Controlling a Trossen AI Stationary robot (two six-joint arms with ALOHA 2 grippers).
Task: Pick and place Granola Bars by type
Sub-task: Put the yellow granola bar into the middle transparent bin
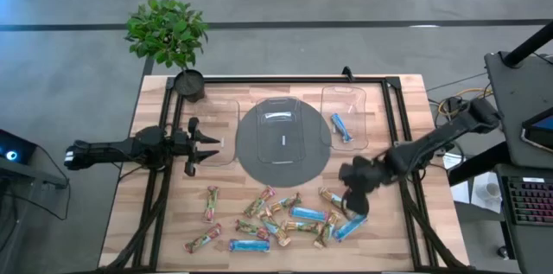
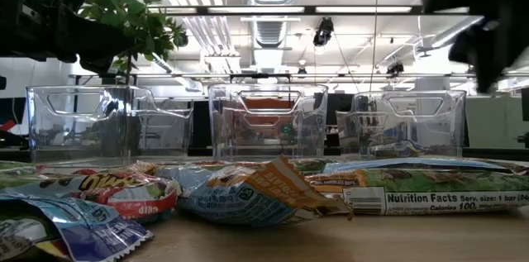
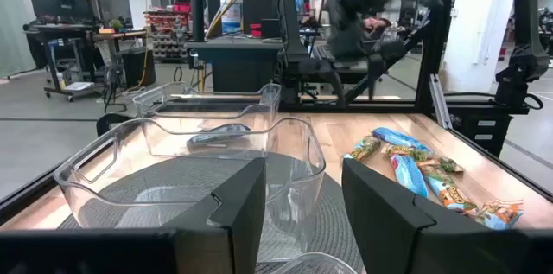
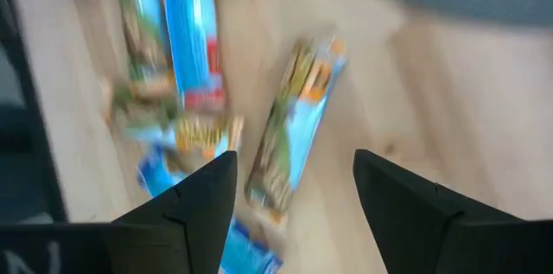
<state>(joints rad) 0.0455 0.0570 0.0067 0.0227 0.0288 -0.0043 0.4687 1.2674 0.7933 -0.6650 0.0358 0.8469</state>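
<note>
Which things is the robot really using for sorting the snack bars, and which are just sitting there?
For the job:
- Granola Bars heaped on the table
- blue bar already in the right bin
- middle bin, left bin
- right pincer, open above the heap

Just there:
- potted plant
- grey mat

Scattered along the table's front edge: granola bars. Behind them, mid-table, three bins in a row; one bar inside the right-hand bin. At the back-left corner, a potted plant.
</note>
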